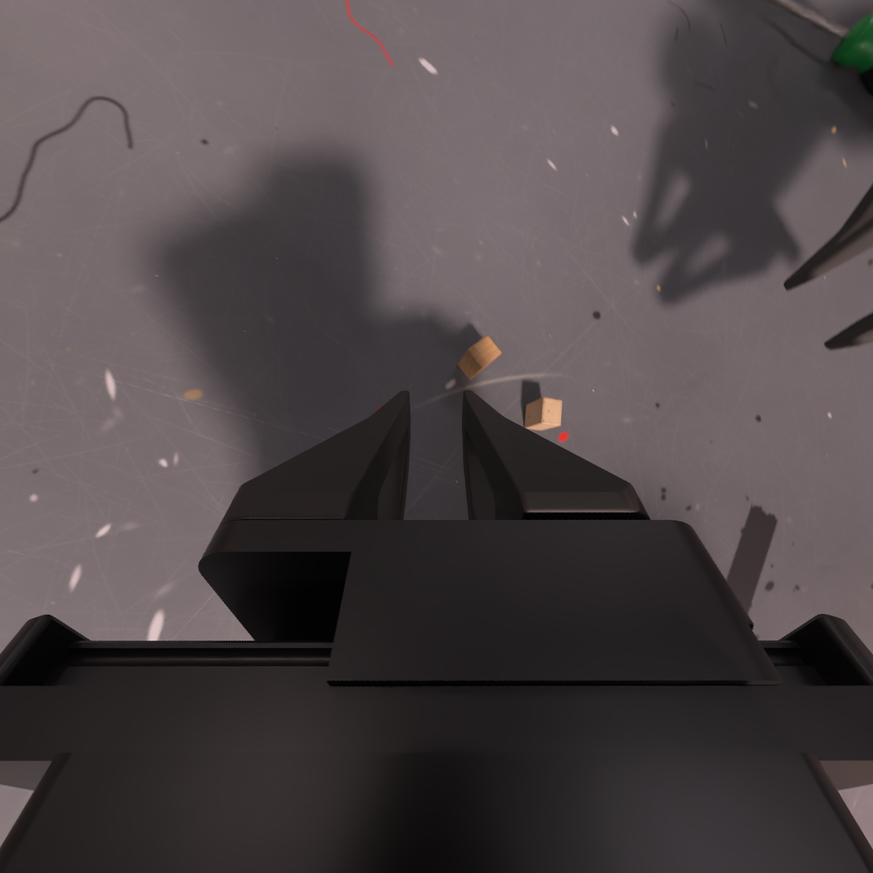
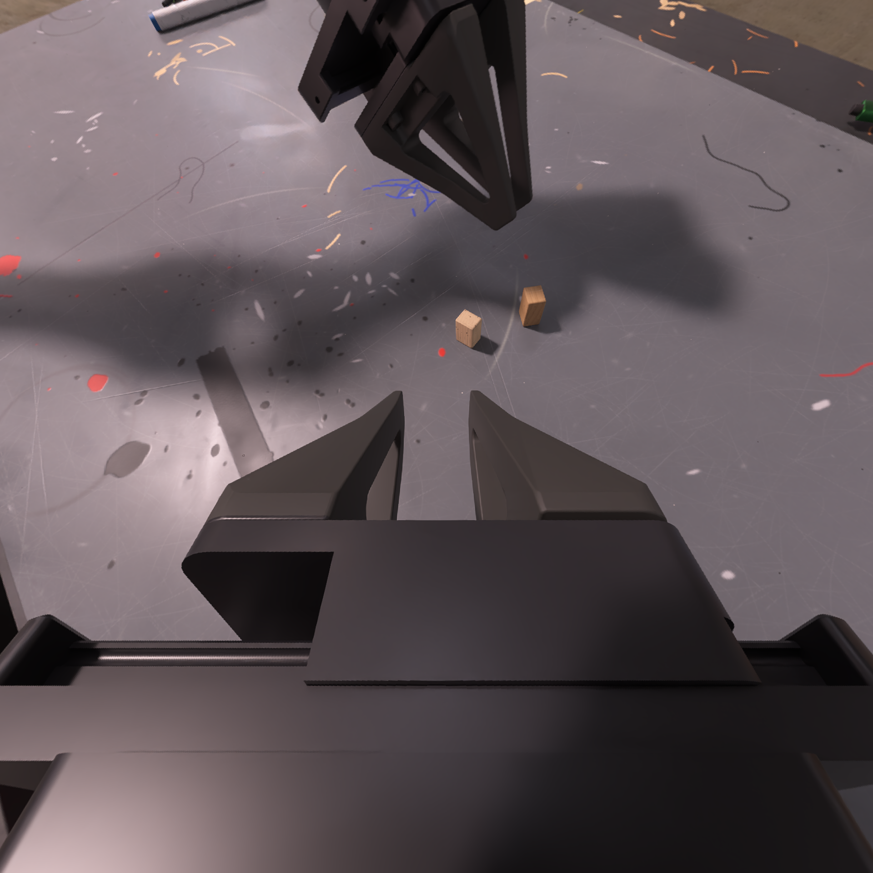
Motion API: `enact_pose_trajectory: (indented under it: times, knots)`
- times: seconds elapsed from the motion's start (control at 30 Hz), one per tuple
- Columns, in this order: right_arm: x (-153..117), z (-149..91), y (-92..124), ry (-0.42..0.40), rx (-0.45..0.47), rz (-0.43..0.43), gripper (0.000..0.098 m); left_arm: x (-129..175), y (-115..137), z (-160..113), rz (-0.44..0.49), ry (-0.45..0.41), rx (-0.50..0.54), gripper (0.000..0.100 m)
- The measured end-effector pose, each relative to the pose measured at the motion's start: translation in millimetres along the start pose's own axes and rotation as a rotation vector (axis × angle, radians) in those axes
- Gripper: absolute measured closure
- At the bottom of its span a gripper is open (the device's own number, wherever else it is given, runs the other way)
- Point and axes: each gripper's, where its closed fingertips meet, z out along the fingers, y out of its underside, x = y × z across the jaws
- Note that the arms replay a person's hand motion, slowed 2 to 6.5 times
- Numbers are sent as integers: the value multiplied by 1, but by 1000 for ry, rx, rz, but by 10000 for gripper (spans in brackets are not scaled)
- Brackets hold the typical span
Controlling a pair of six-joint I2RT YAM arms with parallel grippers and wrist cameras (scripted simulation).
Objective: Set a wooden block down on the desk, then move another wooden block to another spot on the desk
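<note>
Two small wooden blocks stand on the grey, scratched desk (image 1: 141, 307). A darker tan block (image 1: 478, 356) lies just beyond my left gripper's fingertips, and a paler block (image 1: 543, 413) sits to their right. My left gripper (image 1: 437, 394) hovers above the desk, slightly open and empty. In the right wrist view the paler block (image 2: 467, 328) and the darker block (image 2: 532, 305) stand a short gap apart ahead of my right gripper (image 2: 436, 393), which is open and empty. The left gripper (image 2: 500, 208) hangs above and behind the blocks.
A blue-capped marker (image 2: 198, 14) lies at the desk's far left edge. A green object (image 2: 864, 113) sits at the far right and another shows in the left wrist view (image 1: 855, 47). The right gripper's fingers (image 1: 831, 255) enter the left view's right edge. Paint flecks and scribbles mark the desk (image 2: 661, 449).
</note>
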Motion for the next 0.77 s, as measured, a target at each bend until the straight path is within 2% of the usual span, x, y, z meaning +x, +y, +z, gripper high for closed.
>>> enact_pose_trajectory:
  times: [0.23,0.57,0.77]
  knots:
    - [0,1,2,9,-13,-13,746,-16,-13,2,-53,-75,56,707]
    - [1,1,3,10,-19,-15,745,-44,-30,14,-9,-250,60,614]
    - [2,1,3,12,-20,-15,744,-54,-46,23,-4,-280,73,571]
